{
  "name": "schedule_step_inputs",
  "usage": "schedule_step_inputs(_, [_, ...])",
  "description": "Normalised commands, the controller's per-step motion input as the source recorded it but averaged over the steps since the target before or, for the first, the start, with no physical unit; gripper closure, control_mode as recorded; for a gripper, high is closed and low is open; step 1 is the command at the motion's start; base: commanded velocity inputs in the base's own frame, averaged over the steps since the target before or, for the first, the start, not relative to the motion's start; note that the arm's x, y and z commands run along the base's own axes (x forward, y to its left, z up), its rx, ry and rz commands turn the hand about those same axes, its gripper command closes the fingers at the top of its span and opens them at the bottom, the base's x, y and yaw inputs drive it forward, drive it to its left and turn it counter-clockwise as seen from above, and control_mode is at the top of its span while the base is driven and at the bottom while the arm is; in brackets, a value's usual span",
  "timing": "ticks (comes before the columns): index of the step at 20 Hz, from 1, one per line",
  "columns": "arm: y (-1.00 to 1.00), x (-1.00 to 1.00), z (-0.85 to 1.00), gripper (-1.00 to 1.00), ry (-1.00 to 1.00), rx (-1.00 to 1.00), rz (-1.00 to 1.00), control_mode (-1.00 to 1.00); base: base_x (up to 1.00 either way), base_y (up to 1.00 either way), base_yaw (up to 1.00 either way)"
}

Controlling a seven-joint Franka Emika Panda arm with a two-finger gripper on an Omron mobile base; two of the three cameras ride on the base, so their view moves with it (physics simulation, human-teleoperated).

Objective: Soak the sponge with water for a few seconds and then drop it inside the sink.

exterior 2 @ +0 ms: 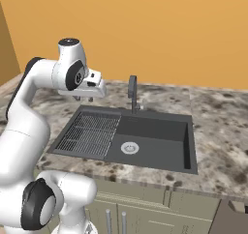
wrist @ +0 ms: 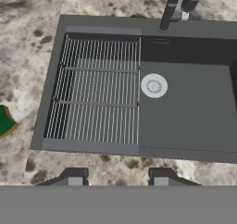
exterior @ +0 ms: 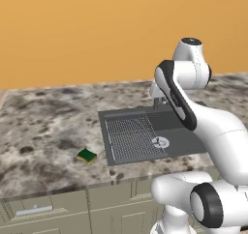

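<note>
Up high over the sink [exterior 2: 145,129], back near the wall edge – the gripper [wrist: 118,177]. Pointing down at the ribbed rack [wrist: 99,91] and the bowl part with the round silver drain [wrist: 154,85]. Two small dark fingertips [wrist: 75,177] at the bottom of the hand view, a gap showing between them, nothing in that gap. Open, holding nothing.

Sitting on the speckled stone counter [exterior: 43,126] to the left of the sink, near the front edge – the sponge [exterior: 87,156]. Flat, green on top, yellow below. Apart from the sink, not touching it. Just a green corner of it peeking in at the left side of the hand view.

Standing at the back rim of the sink – the curved grey faucet [exterior 2: 132,92], bent over the bowl part.

Under the counter, pale green cupboard doors [exterior: 48,211] with silver handles.
</note>
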Motion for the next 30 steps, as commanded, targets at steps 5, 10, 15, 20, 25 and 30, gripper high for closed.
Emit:
schedule_step_inputs(5, [0.01,0.00,0.00,-1.00,0.00,0.00,0.02,-1.00,0.00,0.00,0.00])
schedule_step_inputs(10, [0.00,-0.02,0.00,-1.00,0.00,0.00,0.07,-1.00,0.00,0.00,0.00])
schedule_step_inputs(15, [-0.05,-0.01,0.00,-1.00,0.00,0.00,0.08,-1.00,0.00,0.00,0.00])
schedule_step_inputs(20, [-0.19,0.00,0.00,-1.00,0.00,0.00,0.07,-1.00,0.00,0.00,0.00])
schedule_step_inputs(25, [-0.18,0.00,0.00,-1.00,0.00,0.00,0.05,-1.00,0.00,0.00,0.00])
schedule_step_inputs(30, [-0.17,0.00,0.00,-1.00,0.00,0.00,0.04,-1.00,0.00,0.00,0.00])
